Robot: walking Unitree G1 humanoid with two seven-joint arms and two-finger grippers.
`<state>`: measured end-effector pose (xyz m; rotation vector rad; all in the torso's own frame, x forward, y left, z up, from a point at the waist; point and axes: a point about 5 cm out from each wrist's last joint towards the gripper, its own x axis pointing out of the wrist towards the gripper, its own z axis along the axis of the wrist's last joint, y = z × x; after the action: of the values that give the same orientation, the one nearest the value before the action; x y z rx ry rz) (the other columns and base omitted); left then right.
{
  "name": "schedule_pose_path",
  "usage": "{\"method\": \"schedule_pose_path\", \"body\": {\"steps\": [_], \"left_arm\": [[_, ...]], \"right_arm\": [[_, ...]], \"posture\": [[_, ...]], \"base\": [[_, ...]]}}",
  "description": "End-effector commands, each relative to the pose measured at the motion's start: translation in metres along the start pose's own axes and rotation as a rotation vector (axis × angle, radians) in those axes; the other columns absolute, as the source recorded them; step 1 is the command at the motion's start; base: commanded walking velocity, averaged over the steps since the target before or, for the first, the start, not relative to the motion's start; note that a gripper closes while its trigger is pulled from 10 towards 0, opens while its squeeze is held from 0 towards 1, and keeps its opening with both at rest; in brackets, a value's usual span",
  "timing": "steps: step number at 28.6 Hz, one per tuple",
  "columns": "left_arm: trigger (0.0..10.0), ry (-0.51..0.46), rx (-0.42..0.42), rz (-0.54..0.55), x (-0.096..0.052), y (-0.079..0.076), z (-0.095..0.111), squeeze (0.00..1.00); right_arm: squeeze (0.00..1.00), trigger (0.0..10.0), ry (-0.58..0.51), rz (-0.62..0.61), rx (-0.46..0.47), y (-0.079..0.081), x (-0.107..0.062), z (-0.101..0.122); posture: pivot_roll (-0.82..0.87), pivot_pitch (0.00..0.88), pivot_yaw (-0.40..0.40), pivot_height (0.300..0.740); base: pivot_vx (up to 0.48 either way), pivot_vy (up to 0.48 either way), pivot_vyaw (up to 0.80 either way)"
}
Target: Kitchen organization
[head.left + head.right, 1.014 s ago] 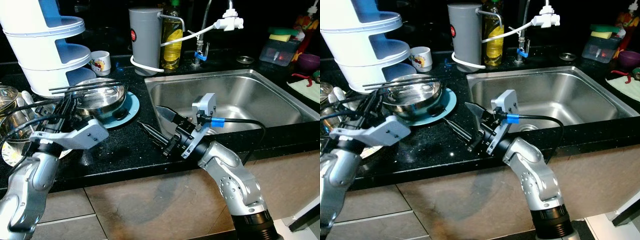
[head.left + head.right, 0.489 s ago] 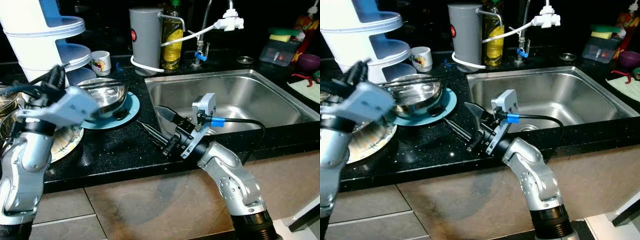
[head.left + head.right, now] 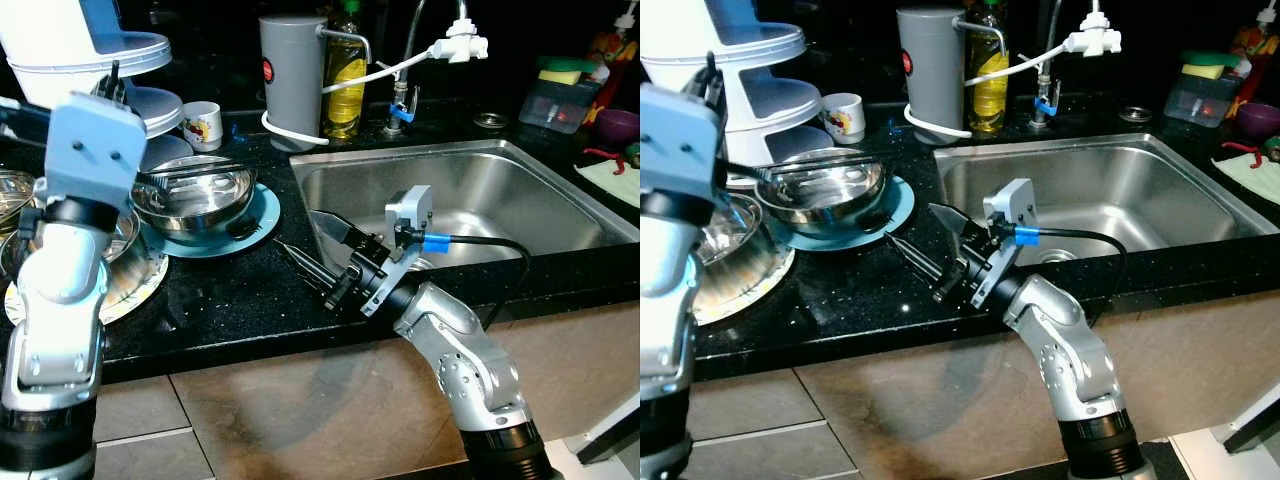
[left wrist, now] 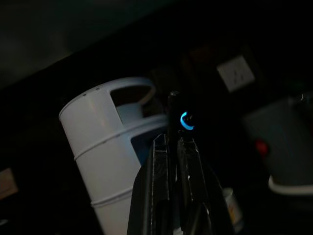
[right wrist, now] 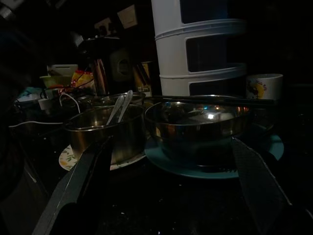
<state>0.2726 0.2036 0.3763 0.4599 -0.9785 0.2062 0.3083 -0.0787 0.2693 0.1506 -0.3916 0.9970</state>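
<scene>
From my station I see the right gripper (image 3: 318,248) at the centre of the head views, resting low over the black countertop (image 3: 240,290) just left of the stainless sink (image 3: 470,195), its two black fingers spread well apart and holding nothing; the right wrist view looks between those parted fingers toward the dishes. The left arm is raised at the left edge of the frame, its blue-grey wrist block up near the upper left. The left gripper (image 4: 172,161) appears in the left wrist view with its fingers pressed close together, only a thin slit between them, a thin black stick clamped there, pointing up toward the white tiered rack (image 4: 98,152). That same white tiered rack stands in the upper left of the left eye view. Just right of the left arm, a steel bowl (image 3: 195,192) sits on a light blue plate (image 3: 235,225), and a pair of dark chopsticks (image 3: 190,172) lies across the bowl's rim. At the left edge a large steel dish (image 3: 735,270) sits on the counter. Behind the bowl stands a small printed cup (image 3: 202,125). At the top centre a grey cylindrical canister (image 3: 290,80) stands beside a yellow oil bottle (image 3: 345,85), with the white-tipped tap (image 3: 455,45) to their right. A dish sponge (image 3: 565,70) sits in the upper right corner.
</scene>
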Motion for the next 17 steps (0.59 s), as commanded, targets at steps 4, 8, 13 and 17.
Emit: {"method": "schedule_pose_path", "body": {"steps": [4,8,13,17], "left_arm": [[0.0,0.006,-0.373,0.089,0.014,0.008,0.002,0.0],[0.0,0.074,-0.612,0.171,0.019,0.011,-0.007,0.0],[0.0,0.278,-0.934,0.204,0.012,0.0,-0.037,0.0],[0.0,0.459,-1.011,0.101,0.001,-0.013,-0.061,0.0]], "right_arm": [[0.0,10.0,-0.049,-0.004,0.004,0.002,0.002,0.009],[0.0,10.0,-0.063,-0.017,0.01,0.002,0.003,0.01],[0.0,10.0,-0.106,-0.082,0.024,-0.001,0.006,0.011],[0.0,10.0,-0.17,-0.155,0.048,-0.007,0.006,0.019]], "posture": [[0.04,0.168,0.005,0.74],[0.04,0.168,0.005,0.74],[0.03,0.167,0.006,0.74],[0.02,0.164,0.011,0.74]], "base": [[0.0,0.0,0.0],[0.0,0.0,0.0],[0.0,0.0,0.0],[0.0,0.0,0.0]]}}
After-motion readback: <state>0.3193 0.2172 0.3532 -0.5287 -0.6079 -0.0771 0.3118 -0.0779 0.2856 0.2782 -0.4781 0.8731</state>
